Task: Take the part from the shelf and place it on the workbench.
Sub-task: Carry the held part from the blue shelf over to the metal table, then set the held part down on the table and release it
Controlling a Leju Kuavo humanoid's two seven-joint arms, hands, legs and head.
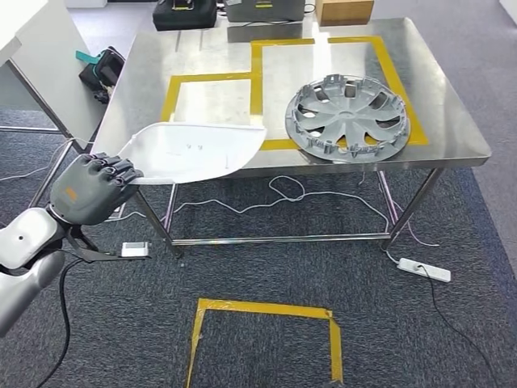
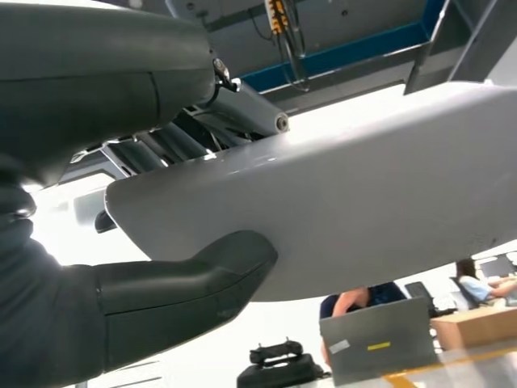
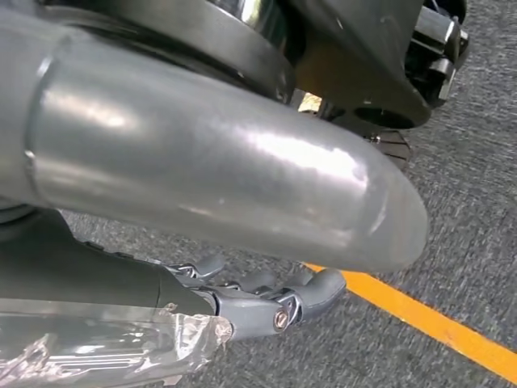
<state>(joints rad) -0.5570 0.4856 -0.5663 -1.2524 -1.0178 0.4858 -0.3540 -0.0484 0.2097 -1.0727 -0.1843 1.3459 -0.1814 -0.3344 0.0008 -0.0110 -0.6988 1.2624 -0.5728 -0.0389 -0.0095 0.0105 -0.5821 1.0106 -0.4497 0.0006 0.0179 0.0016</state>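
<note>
Gripping the white part [image 1: 195,151] at its near end with the left hand [image 1: 91,187], thumb beneath, fingers curled on top. Far tip over the surface [image 1: 439,121] edge, beside the hubcap [image 1: 347,117]. Right hand [image 3: 268,303] hanging above carpet, fingers apart, holding nothing.

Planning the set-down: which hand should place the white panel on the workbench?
Left. The left hand already grips the white panel, whose far end overlaps the workbench edge. The right hand hangs over the carpet.
</note>
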